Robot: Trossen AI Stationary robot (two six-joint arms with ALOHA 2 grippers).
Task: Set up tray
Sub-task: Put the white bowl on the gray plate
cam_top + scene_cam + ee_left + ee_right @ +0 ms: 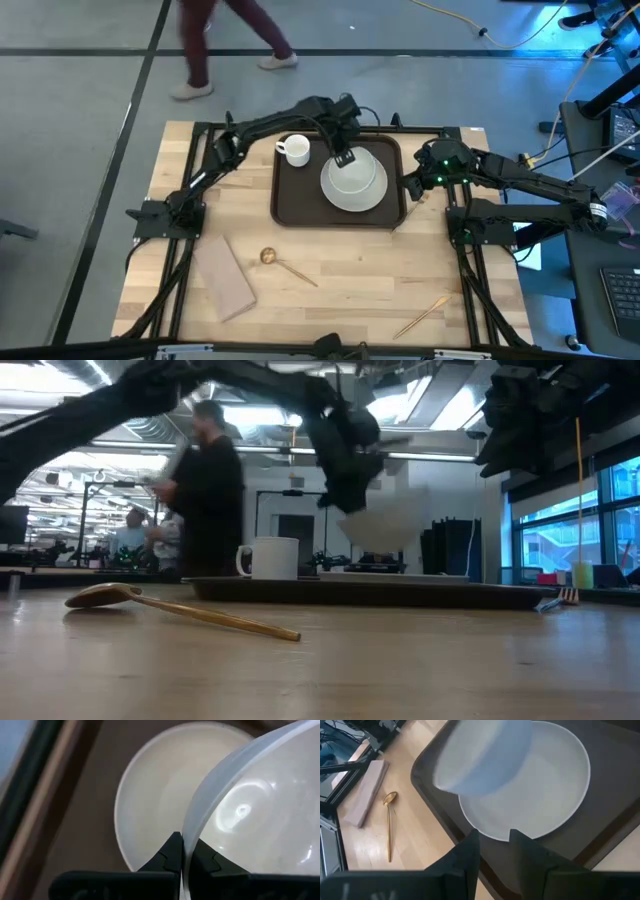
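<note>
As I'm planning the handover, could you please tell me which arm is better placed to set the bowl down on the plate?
The left. Its hand is shut on the rim of the bowl, held in the air over the plate on the tray. The right hand is empty, in the air by the tray's right edge.

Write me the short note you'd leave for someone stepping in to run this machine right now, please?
Left tool: shut on the rim of the white bowl, held tilted in the air above the white plate.
Right tool: at the tray's right edge; part open and empty, in the air.
On the brown tray: plate and white mug.
Still on the table: tan napkin, gold spoon, and a gold utensil near the front right.
Done: plate and mug placed.
Left: probably set the bowl down, then bring over the napkin and both utensils.
</note>
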